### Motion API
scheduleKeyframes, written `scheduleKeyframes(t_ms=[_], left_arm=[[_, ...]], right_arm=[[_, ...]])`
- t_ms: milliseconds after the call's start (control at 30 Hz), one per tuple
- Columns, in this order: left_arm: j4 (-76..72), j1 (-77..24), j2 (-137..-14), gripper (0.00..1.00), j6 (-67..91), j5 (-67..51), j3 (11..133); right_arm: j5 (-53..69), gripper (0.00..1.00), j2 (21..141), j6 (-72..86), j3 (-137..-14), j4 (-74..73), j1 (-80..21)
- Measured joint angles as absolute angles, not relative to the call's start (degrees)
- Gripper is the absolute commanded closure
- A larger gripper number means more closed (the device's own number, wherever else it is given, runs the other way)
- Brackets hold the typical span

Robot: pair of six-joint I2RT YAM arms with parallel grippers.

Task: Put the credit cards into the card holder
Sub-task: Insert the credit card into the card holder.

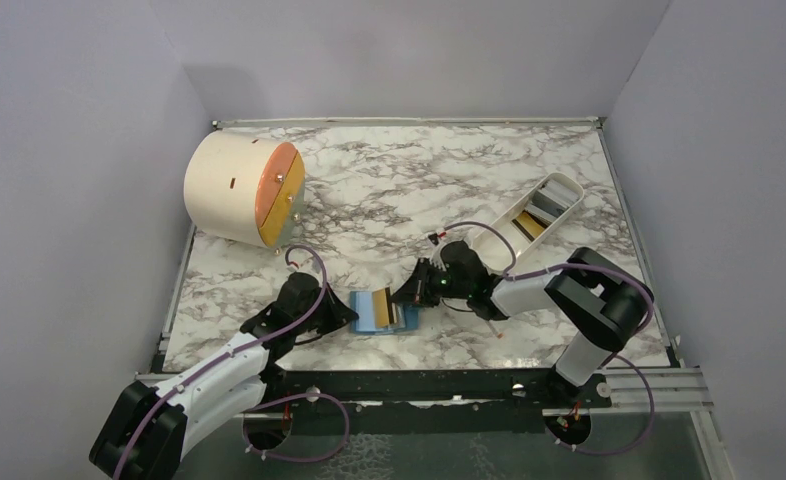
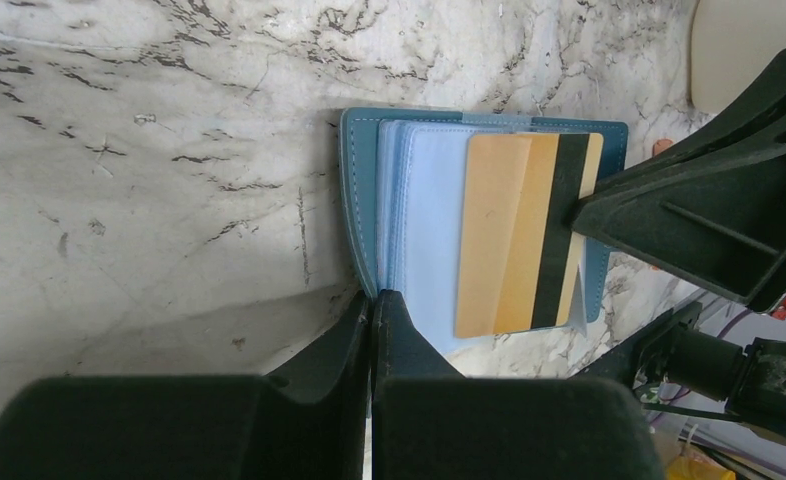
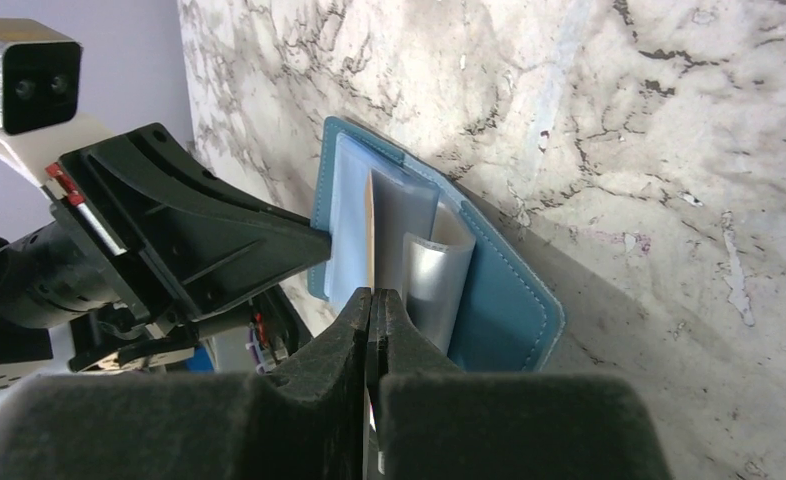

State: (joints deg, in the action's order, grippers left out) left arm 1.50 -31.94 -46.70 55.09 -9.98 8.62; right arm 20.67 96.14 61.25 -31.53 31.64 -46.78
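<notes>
Gold credit card (image 2: 509, 235) pinched in my right jaws, aimed into the open card holder (image 2: 359, 180); left jaws clamp its edge, steadying it.

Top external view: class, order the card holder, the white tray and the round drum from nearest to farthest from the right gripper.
1. Card holder, just left of the right gripper.
2. White tray, behind it to the right.
3. Round drum, back left.

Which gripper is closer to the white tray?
Right. The right gripper is at the edge of the card holder facing the white tray; the left gripper is at the holder's opposite edge, farther from it.
</notes>
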Motion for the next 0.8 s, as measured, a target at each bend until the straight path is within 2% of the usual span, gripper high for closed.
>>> scheduleKeyframes(t_ms=[233, 333, 500, 700, 800], left_arm=[[1.1, -31.9, -46.5, 1.00, 56.0, -10.0, 8.2], [1.1, -31.9, -46.3, 1.00, 56.3, -10.1, 8.0], [1.1, -31.9, -46.1, 1.00, 56.5, -10.1, 8.0], [1.1, -31.9, -45.6, 1.00, 56.7, -10.1, 7.9], [1.3, -31.9, -45.1, 1.00, 56.8, -10.1, 7.9]], right_arm=[[18.6, 0.98, 97.0, 62.7, -31.5, 31.6, -48.6], [17.0, 0.91, 97.2, 63.6, -31.6, 31.5, -49.7], [15.2, 0.72, 97.8, 64.7, -32.3, 29.6, -50.9], [13.1, 0.62, 96.1, 64.2, -33.4, 23.6, -51.3], [12.4, 0.61, 95.0, 63.7, -33.9, 21.1, -51.5]])
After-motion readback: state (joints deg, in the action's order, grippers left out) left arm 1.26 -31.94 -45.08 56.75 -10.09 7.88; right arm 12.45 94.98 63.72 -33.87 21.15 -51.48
